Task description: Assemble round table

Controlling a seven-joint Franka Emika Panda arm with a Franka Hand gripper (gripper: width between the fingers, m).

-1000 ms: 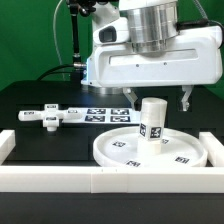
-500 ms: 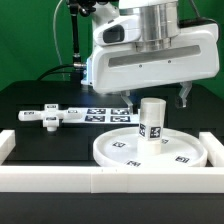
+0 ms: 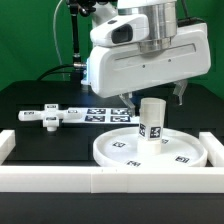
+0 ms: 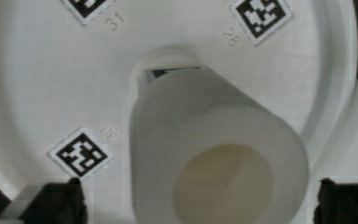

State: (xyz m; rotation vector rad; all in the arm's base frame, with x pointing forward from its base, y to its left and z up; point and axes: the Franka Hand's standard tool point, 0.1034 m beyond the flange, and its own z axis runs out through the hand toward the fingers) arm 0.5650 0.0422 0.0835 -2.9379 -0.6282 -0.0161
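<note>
The large round rimmed disc point(image 3: 150, 152) lies flat on the black table near the front rail. The short cylindrical post point(image 3: 151, 120) stands upright on its middle, tags on its side. The cross-shaped base piece point(image 3: 55, 116) lies apart at the exterior view's left. My gripper point(image 3: 150, 97) hangs above the post, fingers spread wide on either side, holding nothing. In the wrist view the post point(image 4: 215, 140) rises from the disc point(image 4: 69, 80) toward the camera, with the dark fingertips point(image 4: 55, 200) clear of it on both sides.
The marker board point(image 3: 105, 114) lies behind the disc. The long white border rail point(image 3: 100, 182) runs along the front, with raised ends at both sides point(image 3: 8, 145). A green backdrop and a black stand are behind.
The gripper has turned above the post. The post, disc and base piece have not moved.
</note>
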